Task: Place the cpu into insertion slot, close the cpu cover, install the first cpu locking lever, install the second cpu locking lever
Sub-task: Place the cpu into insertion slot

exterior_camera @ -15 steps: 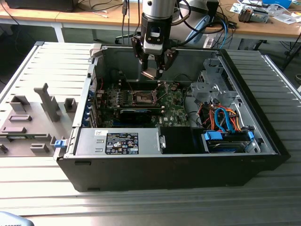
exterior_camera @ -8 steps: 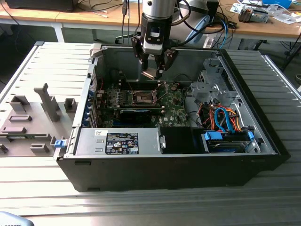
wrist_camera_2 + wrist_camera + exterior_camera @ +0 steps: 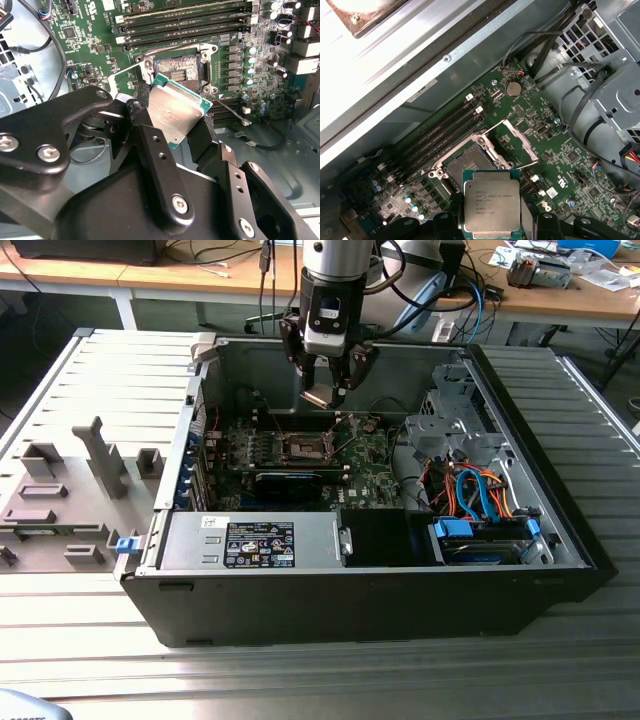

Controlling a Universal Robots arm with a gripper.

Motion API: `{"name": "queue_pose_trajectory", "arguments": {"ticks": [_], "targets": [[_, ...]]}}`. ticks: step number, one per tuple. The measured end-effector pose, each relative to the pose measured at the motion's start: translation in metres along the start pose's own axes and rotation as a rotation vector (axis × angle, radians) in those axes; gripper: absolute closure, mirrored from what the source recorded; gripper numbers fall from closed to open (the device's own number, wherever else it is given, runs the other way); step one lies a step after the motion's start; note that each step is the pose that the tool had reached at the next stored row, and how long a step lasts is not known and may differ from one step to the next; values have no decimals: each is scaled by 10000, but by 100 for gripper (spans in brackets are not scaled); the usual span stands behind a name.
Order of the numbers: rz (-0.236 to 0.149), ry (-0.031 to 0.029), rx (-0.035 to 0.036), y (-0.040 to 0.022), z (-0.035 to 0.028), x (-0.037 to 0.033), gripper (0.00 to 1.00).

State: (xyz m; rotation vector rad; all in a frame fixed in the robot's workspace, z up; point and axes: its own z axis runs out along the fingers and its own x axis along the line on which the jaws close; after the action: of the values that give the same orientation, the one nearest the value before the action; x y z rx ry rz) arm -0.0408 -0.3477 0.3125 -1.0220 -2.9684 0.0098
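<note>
My gripper [image 3: 324,392] is shut on the cpu [image 3: 319,397], a flat square chip with a silvery face and green edge, held tilted between the black fingers [image 3: 145,134]. It hangs over the open computer case, a little above the insertion slot [image 3: 303,447] on the green motherboard [image 3: 372,476]. In both wrist views the cpu [image 3: 176,112] [image 3: 492,204] overlaps the near edge of the insertion slot [image 3: 178,69] [image 3: 468,163], whose dark centre lies bare. The cpu cover [image 3: 513,142] stands swung open beside the slot. Two thin wire levers [image 3: 128,69] [image 3: 231,110] stick out loose.
The grey metal case wall [image 3: 350,590] rings the board. A drive cage with orange and blue cables [image 3: 478,490] fills the exterior view's right. Long memory slots [image 3: 185,22] run beside the socket. A grey fixture tray [image 3: 70,490] lies outside, on the exterior view's left.
</note>
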Motion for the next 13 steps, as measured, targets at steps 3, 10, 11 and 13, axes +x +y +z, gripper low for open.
{"name": "queue_pose_trajectory", "arguments": {"ticks": [3,10,11,13], "targets": [[20,0,0,0,0,0,45],[52,0,0,0,0,0,45],[93,0,0,0,1,0,45],[134,1,0,0,0,0,45]]}}
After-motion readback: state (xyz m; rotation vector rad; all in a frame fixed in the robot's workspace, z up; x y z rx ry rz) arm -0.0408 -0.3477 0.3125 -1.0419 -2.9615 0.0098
